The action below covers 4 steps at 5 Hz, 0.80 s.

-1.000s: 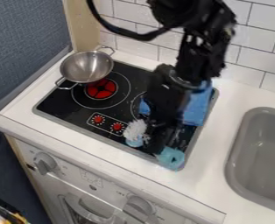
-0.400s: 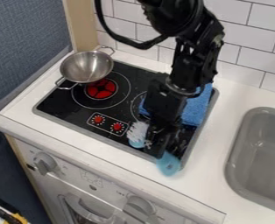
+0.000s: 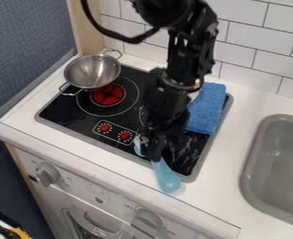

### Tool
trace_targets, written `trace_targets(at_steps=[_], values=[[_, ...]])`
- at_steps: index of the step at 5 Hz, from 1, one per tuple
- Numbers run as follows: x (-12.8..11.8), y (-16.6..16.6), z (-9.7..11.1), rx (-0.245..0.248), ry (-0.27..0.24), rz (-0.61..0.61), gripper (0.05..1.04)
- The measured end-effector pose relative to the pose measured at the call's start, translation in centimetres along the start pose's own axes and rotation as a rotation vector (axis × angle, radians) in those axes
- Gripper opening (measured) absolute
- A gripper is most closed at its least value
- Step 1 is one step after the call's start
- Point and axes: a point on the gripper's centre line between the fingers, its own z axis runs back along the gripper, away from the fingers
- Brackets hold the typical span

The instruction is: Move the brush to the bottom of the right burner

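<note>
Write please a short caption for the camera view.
A robot arm over a toy stove, with a blue brush jutting past the stove's front edge.

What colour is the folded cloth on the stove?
The cloth is blue, seen in the camera view.

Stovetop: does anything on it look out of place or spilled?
The pot sits off-centre from the red burner, and the blue cloth lies on the stovetop, an odd place for fabric. Pale streaks at front right may be reflections.
</note>
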Motion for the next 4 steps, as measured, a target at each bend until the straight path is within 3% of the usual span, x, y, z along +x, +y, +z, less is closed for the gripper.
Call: trace_targets(at_steps=[1,2,3,4], values=[[1.3,0.2,3.4,-0.096,-0.089,-0.068,1.007],[3.6,1.6,5.7,-0.201,-0.051,-0.145,1.001],[5.7,1.7,6.1,-0.18,-0.142,-0.307,1.001],[7.7,1.6,6.1,-0.076,-0.364,-0.566,1.001]])
